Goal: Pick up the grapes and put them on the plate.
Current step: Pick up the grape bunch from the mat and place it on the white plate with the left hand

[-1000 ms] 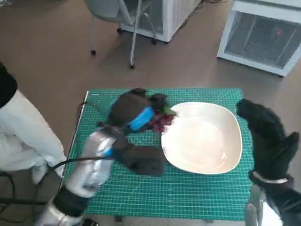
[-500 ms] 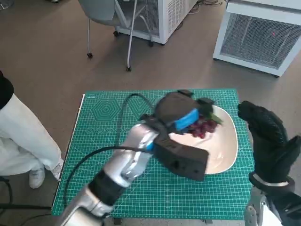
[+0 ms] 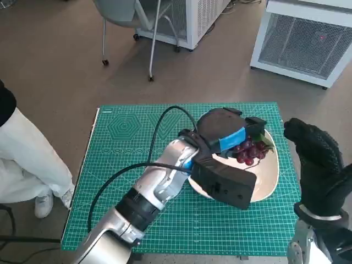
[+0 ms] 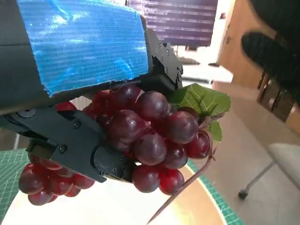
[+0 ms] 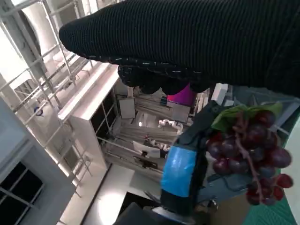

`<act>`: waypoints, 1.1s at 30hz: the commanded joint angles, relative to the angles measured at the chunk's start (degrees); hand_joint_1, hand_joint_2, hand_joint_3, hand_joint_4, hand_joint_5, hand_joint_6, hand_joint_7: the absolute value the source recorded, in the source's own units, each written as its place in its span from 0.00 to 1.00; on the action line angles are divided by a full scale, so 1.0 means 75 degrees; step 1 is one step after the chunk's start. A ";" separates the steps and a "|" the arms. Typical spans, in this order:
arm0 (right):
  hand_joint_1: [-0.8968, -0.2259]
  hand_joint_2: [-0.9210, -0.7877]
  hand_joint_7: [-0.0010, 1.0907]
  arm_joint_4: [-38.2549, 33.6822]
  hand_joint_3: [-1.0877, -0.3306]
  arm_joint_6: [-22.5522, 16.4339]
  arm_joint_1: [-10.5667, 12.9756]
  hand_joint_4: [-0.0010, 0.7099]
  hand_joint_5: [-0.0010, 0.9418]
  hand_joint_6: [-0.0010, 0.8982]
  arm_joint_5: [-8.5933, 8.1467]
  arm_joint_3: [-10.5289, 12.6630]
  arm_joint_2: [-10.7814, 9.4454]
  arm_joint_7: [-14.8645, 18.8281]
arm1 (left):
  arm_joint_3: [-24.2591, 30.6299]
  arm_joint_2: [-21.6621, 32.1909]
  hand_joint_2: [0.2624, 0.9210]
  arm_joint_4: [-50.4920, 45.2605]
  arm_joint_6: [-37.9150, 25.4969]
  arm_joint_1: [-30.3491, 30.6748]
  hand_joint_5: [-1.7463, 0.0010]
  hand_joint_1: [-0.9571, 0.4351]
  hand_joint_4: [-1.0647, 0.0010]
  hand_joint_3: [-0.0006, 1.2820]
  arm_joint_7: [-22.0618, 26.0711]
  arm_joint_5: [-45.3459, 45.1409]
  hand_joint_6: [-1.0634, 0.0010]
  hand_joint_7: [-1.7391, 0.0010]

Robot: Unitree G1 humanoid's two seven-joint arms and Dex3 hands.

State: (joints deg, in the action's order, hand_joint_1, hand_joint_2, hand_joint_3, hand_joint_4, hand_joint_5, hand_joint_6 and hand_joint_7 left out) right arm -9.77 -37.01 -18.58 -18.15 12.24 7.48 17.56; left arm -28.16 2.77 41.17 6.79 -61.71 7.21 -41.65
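My left hand [image 3: 228,132] holds a bunch of dark red grapes [image 3: 250,151] with a green leaf, raised over the far right part of the cream plate [image 3: 267,179]. From the left wrist, the grapes [image 4: 150,136] hang under the blue-taped hand [image 4: 84,42], with the plate [image 4: 117,206] below them. My right hand [image 3: 316,162] in its black glove hovers to the right of the plate, fingers spread, holding nothing. The right wrist view shows the glove [image 5: 187,42] and, past it, the grapes [image 5: 251,150] in the left hand [image 5: 187,168].
A green cutting mat [image 3: 126,165] covers the table. A person's white trouser leg and shoe [image 3: 30,165] are at the left. A chair [image 3: 126,22] and white cabinets [image 3: 308,38] stand beyond the table. A black cable [image 3: 159,132] loops over my left forearm.
My left hand has carried the grapes rightward, from the plate's left rim to above its far right part. The right hand has barely moved.
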 commanded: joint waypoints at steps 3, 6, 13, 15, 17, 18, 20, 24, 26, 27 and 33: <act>0.55 0.00 0.53 0.0051 0.70 0.0079 0.0258 0.62 0.00 0.08 0.0111 0.0032 -0.0047 -0.0167 | -0.0083 -0.0181 1.00 0.0469 -0.0029 -0.0386 0.34 0.69 0.32 0.07 -0.0158 0.0042 0.49 0.29; 0.55 0.00 0.53 0.0106 0.70 0.0097 0.0305 0.62 0.00 0.07 0.0089 0.0057 -0.0012 -0.0176 | -0.0082 -0.0253 1.00 0.0758 -0.0057 -0.0453 0.34 0.69 0.32 0.07 -0.0165 0.0082 0.49 0.29; 0.55 0.00 0.54 0.0111 0.69 0.0114 0.0350 0.62 0.00 0.07 0.0066 0.0065 0.0000 -0.0158 | 0.0106 -0.0363 1.00 0.1264 0.0150 -0.0528 0.28 0.69 0.35 0.08 -0.0015 0.0502 0.47 0.34; 0.55 0.00 0.54 0.0101 0.69 0.0111 0.0346 0.62 0.00 0.07 0.0086 0.0056 -0.0009 -0.0166 | 0.0231 -0.0382 1.00 0.1402 0.0284 -0.0509 0.26 0.69 0.38 0.10 0.0109 0.0769 0.48 0.34; 0.55 0.00 0.54 0.0089 0.69 0.0107 0.0338 0.62 0.00 0.07 0.0115 0.0050 -0.0016 -0.0182 | 0.0406 -0.0405 1.00 0.1575 0.0447 -0.0480 0.24 0.73 0.43 0.12 0.0313 0.1117 0.53 0.39; 0.55 0.00 0.54 0.0085 0.69 0.0106 0.0335 0.62 0.00 0.07 0.0127 0.0048 -0.0018 -0.0190 | 0.0472 -0.0413 1.00 0.1653 0.0508 -0.0476 0.23 0.77 0.45 0.13 0.0401 0.1256 0.56 0.46; 0.55 0.00 0.54 0.0083 0.69 0.0105 0.0333 0.62 0.00 0.07 0.0137 0.0046 -0.0019 -0.0198 | 0.0515 -0.0416 1.00 0.1751 0.0580 -0.0493 0.22 0.86 0.47 0.14 0.0475 0.1392 0.60 0.65; 0.55 0.00 0.54 0.0054 0.69 0.0101 0.0311 0.62 0.00 0.07 0.0162 0.0045 -0.0016 -0.0211 | 0.0591 -0.0328 0.98 0.2003 0.0696 -0.0513 0.33 0.83 0.57 0.14 0.0669 0.1584 0.64 0.84; 0.55 0.00 0.54 0.0018 0.70 0.0096 0.0289 0.62 0.00 0.07 0.0178 0.0042 -0.0016 -0.0217 | 0.0683 -0.0238 0.97 0.2201 0.0790 -0.0487 0.60 0.63 0.74 0.10 0.0821 0.1729 0.73 0.90; 0.56 0.00 0.55 0.0004 0.70 0.0094 0.0282 0.62 0.00 0.07 0.0180 0.0039 -0.0017 -0.0218 | 0.0714 -0.0205 0.97 0.2273 0.0850 -0.0471 0.73 0.53 0.82 0.07 0.0848 0.1779 0.78 0.93; 0.56 0.00 0.55 -0.0036 0.70 0.0085 0.0268 0.62 0.00 0.07 0.0180 0.0017 -0.0027 -0.0223 | 0.0849 -0.0117 1.00 0.2552 0.1177 -0.0445 0.97 0.32 0.98 0.03 0.0947 0.2023 0.87 0.99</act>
State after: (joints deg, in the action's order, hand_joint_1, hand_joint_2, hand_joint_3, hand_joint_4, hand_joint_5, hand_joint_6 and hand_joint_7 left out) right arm -9.20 -36.89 -17.14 -17.54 12.52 7.52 16.35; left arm -23.09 1.51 59.35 14.00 -64.33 13.25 -28.40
